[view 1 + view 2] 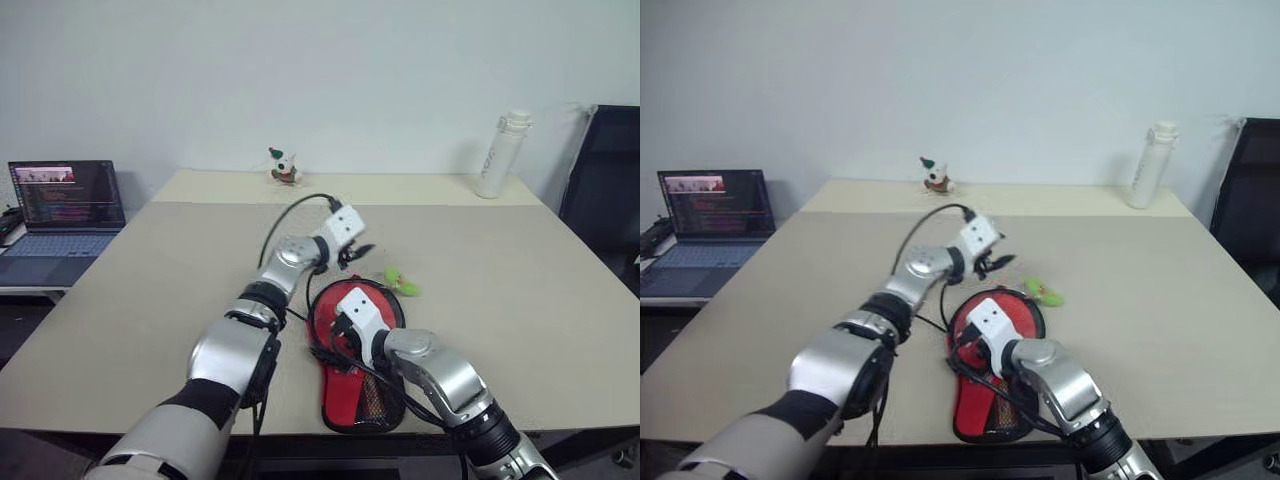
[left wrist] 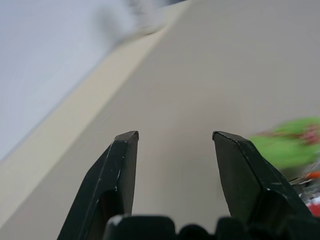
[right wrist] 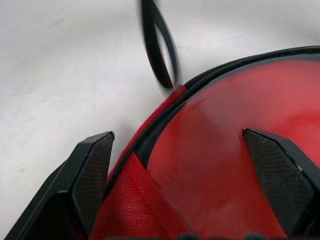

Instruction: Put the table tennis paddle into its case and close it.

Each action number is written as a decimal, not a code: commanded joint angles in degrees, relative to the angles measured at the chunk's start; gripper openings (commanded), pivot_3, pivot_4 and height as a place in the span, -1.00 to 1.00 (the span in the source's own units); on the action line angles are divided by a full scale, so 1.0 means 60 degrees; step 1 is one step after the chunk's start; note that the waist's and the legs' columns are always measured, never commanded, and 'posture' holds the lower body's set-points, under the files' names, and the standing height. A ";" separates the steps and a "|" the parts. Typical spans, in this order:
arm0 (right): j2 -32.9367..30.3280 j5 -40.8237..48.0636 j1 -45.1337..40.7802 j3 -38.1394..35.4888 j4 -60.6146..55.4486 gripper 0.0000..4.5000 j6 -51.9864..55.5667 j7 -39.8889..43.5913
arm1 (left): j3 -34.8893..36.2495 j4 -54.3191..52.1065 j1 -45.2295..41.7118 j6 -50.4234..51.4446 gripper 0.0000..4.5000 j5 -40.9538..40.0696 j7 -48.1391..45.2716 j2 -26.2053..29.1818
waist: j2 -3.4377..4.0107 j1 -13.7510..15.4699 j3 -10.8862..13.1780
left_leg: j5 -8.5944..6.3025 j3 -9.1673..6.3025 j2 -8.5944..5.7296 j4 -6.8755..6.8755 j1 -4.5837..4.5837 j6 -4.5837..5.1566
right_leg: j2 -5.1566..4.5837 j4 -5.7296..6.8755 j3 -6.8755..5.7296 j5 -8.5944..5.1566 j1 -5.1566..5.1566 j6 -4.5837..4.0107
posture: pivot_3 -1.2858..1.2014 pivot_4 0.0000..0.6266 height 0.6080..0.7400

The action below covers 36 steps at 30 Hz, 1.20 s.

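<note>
Big beige table [image 1: 520, 300] takes up most of the scene, with a second lighter tabletop butted against its far edge; off the robot's left side there's a lower desk with an open laptop [image 1: 62, 215], and a dark chair [image 1: 610, 190] sits at the far right corner; a white bottle [image 1: 502, 153] stands upright at the back right, and a little figurine [image 1: 284, 166] stands near the middle of the far edge.

The case [image 1: 362, 360] lies flat near the front edge of the table, red side up, mesh pocket toward the robot; the table tennis paddle [image 3: 240, 150] is inside it, its red rubber face showing through the clear window in the right wrist view; the green pull charm [image 1: 402, 283] rests on the table just past the case's round end.

Right gripper [image 3: 180, 145] hovers right over the case with its fingers spread wide, one over bare table, the other over the red face; not clamped on anything; left gripper [image 2: 175, 140] is up above the table just beyond the case, fingers apart with nothing between them.
</note>
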 commanded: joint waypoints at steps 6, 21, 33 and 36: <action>-0.1528 0.2436 0.0169 -0.2202 -0.2977 1.00 0.2843 0.1323 | 0.1232 -0.2586 0.1770 0.0656 0.14 -0.2375 -0.3232 0.1039 | 0.0008 0.0090 0.0013 | 0.0015 0.0000 0.0002 -0.0005 -0.0026 -0.0028 | -0.0004 -0.0024 -0.0009 0.0012 -0.0011 -0.0021 | 0.03 -0.52 1.00; -0.4572 0.2545 -0.0553 -0.3434 -0.1481 1.00 0.1562 0.1952 | -0.0137 -0.7311 0.4846 0.4406 0.14 -0.3346 -0.5798 0.1448 | 0.0009 0.0066 0.0019 | -0.0002 -0.0007 0.0007 -0.0015 -0.0031 0.0002 | 0.0001 -0.0064 0.0019 0.0010 0.0000 -0.0026 | 0.03 -0.52 1.00; -0.4480 -0.0446 -0.1508 -0.1721 0.2043 1.00 -0.3672 0.1597 | -0.1350 -0.6433 0.4857 0.4067 0.14 -0.2815 -0.6488 0.1327 | 0.0010 0.0056 0.0019 | -0.0002 0.0001 0.0006 -0.0017 -0.0031 0.0003 | 0.0007 -0.0072 0.0021 0.0010 -0.0005 -0.0025 | 0.03 -0.52 1.00; -0.4510 -0.1128 -0.1735 -0.1230 0.3047 1.00 -0.4719 0.1835 | -0.1392 -0.6344 0.4829 0.3978 0.14 -0.2760 -0.6544 0.1337 | 0.0010 0.0060 0.0020 | -0.0001 0.0003 0.0006 -0.0017 -0.0032 0.0002 | 0.0006 -0.0075 0.0022 0.0010 -0.0003 -0.0025 | 0.03 -0.52 1.00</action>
